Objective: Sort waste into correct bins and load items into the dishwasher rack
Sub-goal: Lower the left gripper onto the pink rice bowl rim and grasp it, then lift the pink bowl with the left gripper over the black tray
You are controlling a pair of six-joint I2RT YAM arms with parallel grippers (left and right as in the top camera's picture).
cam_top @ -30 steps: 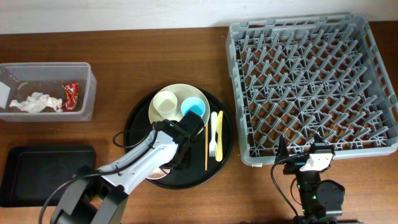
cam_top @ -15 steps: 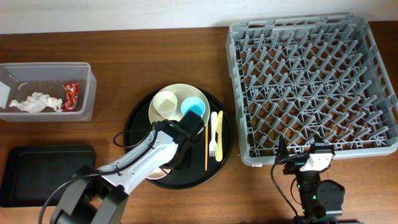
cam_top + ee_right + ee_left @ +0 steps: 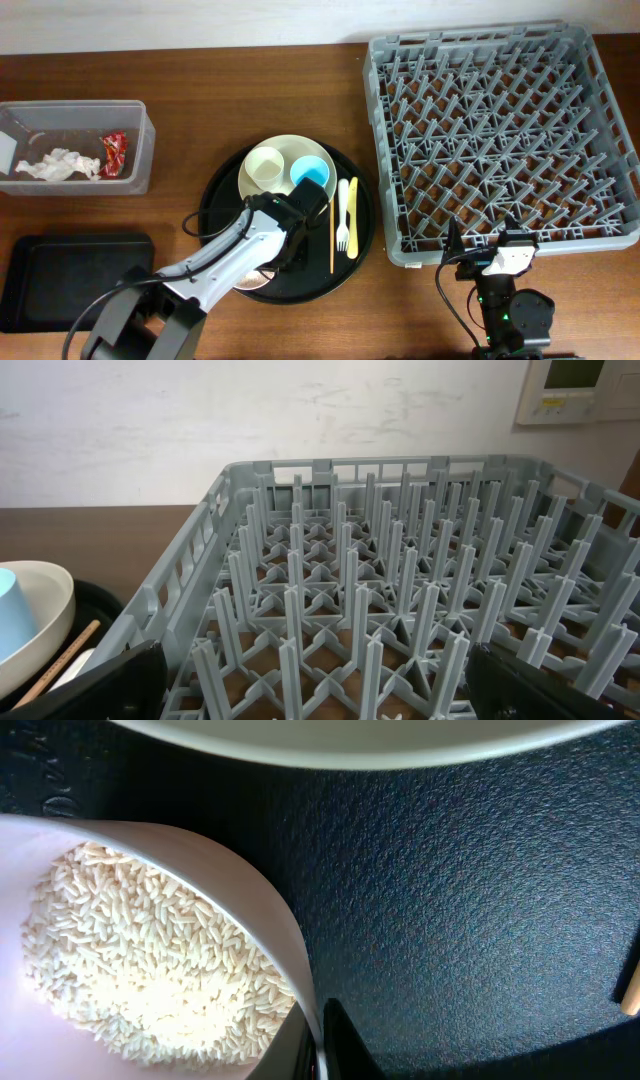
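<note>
Your left gripper (image 3: 320,1048) is clenching the rim of the pink round bowl (image 3: 262,910), which is sitting on the round black tray (image 3: 460,920) with loose white rice grains (image 3: 140,960) heaped inside, near the edge of the cream round plate (image 3: 350,740). Bare tray is lying open right of the bowl as far as the thin wooden stick (image 3: 630,992), while your right gripper (image 3: 320,675) is hanging released at the near wall of the large grey pegged plastic rack (image 3: 400,570)

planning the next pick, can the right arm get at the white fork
Probably yes: the white fork lies uncovered on the round tray's right side, only the yellow knife between it and the rack; the right hand is open, and the left arm is over the tray's left.
</note>
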